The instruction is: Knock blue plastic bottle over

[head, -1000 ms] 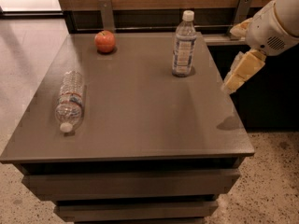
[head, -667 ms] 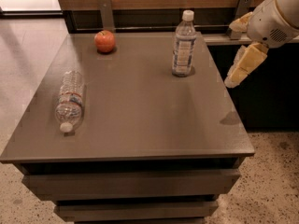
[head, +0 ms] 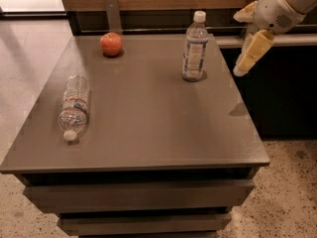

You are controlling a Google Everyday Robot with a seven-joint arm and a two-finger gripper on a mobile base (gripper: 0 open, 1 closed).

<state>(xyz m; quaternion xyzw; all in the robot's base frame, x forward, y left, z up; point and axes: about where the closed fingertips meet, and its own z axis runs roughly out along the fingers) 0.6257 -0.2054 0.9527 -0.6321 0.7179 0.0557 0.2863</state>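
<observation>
Blue bottle (head: 194, 48): upright, capped, at far right of table (head: 148, 118), not yet toppled; contents unclear. Pincer (head: 247, 58): in the air off the table's right edge, near the bottle at label height, likely placed for a sideways push; holds nothing, fully open. Clear bottle (head: 74, 105): lying capped, left side.

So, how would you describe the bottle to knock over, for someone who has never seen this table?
Start at the grey table and go to its far right corner, near the gripper hanging beside that edge. The blue plastic bottle stands upright there with a white cap and a blue-and-white label, unlike the ribbed bottle lying on the left or the apple.
</observation>
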